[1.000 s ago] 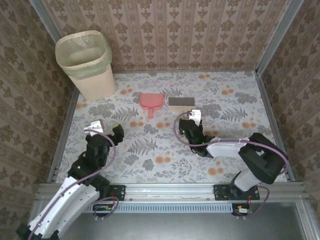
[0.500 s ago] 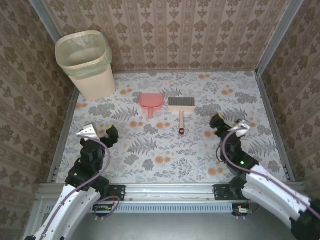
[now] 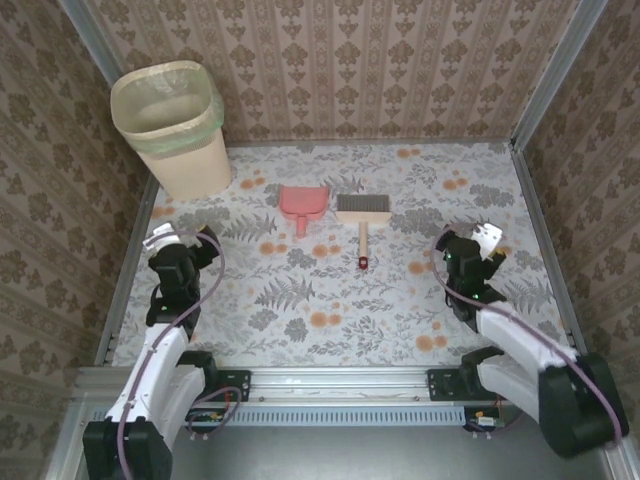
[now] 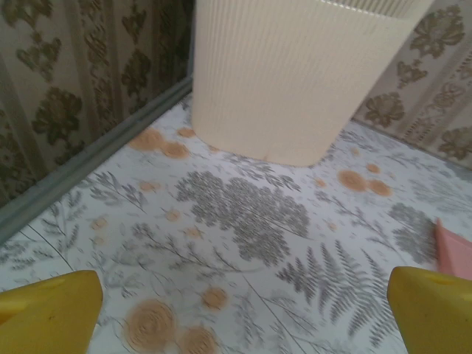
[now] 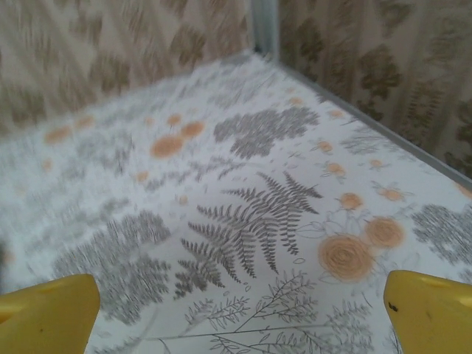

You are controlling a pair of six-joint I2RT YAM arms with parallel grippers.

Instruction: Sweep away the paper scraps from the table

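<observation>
The paper scraps are out of view. The table [image 3: 330, 300] carries a white cloth with grey leaves and orange flowers. A wooden brush [image 3: 362, 212] lies at the middle back, its handle pointing toward me. My left gripper [image 3: 190, 242] hovers open at the left, facing the bin, with nothing between its yellow fingertips [image 4: 51, 310]. My right gripper [image 3: 465, 247] stands open at the right, well clear of the brush. It faces the back right corner, and bare cloth shows between its fingertips [image 5: 48, 313].
A cream waste bin [image 3: 168, 125] with a green liner stands in the back left corner, and its ribbed wall [image 4: 295, 74] rises close ahead of the left gripper. A pink dustpan [image 3: 302, 205] lies just left of the brush. Aluminium rails [image 3: 130, 260] edge the table.
My right gripper opened and drew back to the right. The brush stays on the cloth. My left gripper swung left toward the rail.
</observation>
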